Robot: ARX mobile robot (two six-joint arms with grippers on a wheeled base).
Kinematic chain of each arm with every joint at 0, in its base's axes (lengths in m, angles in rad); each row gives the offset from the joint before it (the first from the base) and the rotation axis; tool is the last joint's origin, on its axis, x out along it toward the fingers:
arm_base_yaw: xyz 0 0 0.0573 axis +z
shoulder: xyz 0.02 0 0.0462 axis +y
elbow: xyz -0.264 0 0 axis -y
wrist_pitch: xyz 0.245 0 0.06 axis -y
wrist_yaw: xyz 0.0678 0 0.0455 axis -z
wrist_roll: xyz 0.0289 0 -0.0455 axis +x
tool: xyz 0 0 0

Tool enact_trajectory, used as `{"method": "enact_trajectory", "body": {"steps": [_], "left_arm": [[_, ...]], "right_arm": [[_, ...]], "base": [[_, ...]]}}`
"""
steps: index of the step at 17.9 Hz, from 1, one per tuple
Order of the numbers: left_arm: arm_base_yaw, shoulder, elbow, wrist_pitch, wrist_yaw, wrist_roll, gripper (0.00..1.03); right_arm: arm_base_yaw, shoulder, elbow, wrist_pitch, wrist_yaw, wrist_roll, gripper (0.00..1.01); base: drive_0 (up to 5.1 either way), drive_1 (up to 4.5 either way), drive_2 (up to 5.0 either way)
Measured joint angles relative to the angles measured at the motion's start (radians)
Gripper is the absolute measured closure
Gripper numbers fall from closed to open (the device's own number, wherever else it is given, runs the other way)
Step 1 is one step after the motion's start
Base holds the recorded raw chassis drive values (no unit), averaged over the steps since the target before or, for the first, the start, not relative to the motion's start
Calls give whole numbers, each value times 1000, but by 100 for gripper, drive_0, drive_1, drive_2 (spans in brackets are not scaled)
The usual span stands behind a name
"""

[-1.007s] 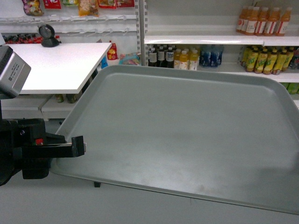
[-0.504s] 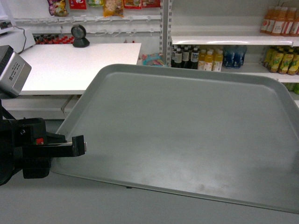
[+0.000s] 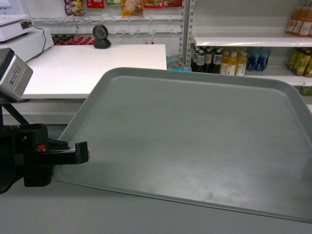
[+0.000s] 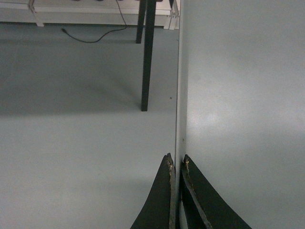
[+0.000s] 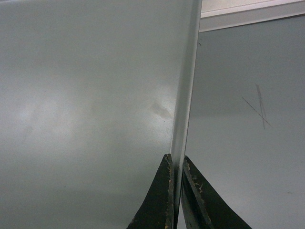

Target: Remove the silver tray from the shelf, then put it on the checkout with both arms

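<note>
I hold the silver tray (image 3: 195, 141) in the air with both arms, its flat face turned up and filling most of the head view. My left gripper (image 3: 80, 152) pinches the tray's left rim; in the left wrist view my left gripper (image 4: 177, 164) has its two dark fingers pressed against either side of the thin edge of the silver tray (image 4: 243, 95), with the grey floor (image 4: 81, 143) and a black table leg (image 4: 147, 57) beyond that edge. My right gripper (image 5: 176, 162) is out of the head view, but its own wrist camera shows its fingers pressed together on the opposite rim of the silver tray (image 5: 86, 95), the floor (image 5: 243, 133) lying past that edge.

The checkout (image 3: 92, 63), a white worktop, lies ahead of my left gripper and beyond the tray's far left corner, well apart from my fingers. A black round scanner (image 3: 101, 36) stands at its far side. Ahead of my right side, past the tray's far rim, the shelf (image 3: 243, 41) carries rows of bottles (image 3: 219, 61). The grey box-shaped module (image 3: 13, 73) on my left arm sits above and behind my left gripper.
</note>
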Motion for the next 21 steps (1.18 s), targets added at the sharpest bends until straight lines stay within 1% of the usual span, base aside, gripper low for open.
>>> {"method": "enact_trajectory", "body": {"steps": [11,20,21], "left_arm": [[0,0,0,0,0,0,100],[2,0,0,0,0,0,100],[2,0,0,-1,0,0,100]], "right_arm": [[0,0,0,-2,0,0,98],[5,0,0,0,2,1,98],[5,0,0,-2,2,1,98]], "base": [[-499,241,241],[0,0,0],[3,393,-386]]}}
